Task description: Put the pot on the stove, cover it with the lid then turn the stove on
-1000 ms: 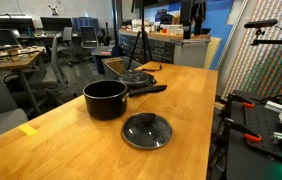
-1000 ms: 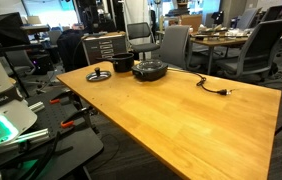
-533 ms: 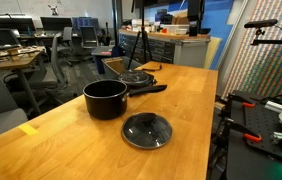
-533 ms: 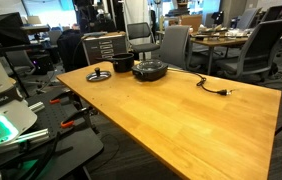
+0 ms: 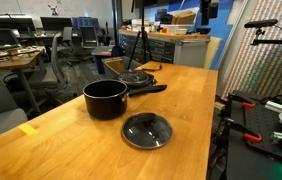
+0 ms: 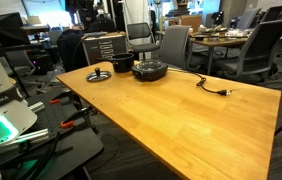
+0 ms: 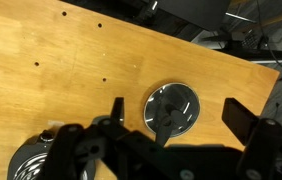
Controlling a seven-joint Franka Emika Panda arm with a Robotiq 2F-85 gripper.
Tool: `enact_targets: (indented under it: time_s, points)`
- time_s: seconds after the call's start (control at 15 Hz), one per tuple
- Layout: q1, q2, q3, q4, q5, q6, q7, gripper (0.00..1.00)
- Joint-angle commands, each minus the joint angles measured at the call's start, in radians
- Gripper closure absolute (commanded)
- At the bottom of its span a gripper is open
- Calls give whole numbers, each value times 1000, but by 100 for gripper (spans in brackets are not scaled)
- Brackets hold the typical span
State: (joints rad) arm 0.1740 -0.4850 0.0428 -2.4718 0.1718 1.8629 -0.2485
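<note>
The hand [image 7: 173,105] hangs released, jaws wide, above the lid [image 7: 179,97] — pot [image 5: 105,99] near the stove [image 5: 136,78].

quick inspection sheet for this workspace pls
surface: light wooden table, no spills seen
job's things: black saucepan stands on the table beside the low black hot plate, not on it; dark glass lid lies flat on the table
clutter: yellow tape scrap at the table edge
gripper: gripper open, empty, above the lid
cables: black power cord lying on the table
surroundings: office chairs, desks
</note>
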Motion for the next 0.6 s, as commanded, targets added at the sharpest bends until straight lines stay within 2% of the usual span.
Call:
enact_targets:
  time_s: [0.0,0.13,0.4,0.53]
  points:
    - [-3,19,9,-2,-1,19,7,0]
    - [1,51,35,-27,-5,154,28,0]
    - [15,206,113,-33,-43,476,91,0]
    - [16,307,166,-30,-112,634,135,0]
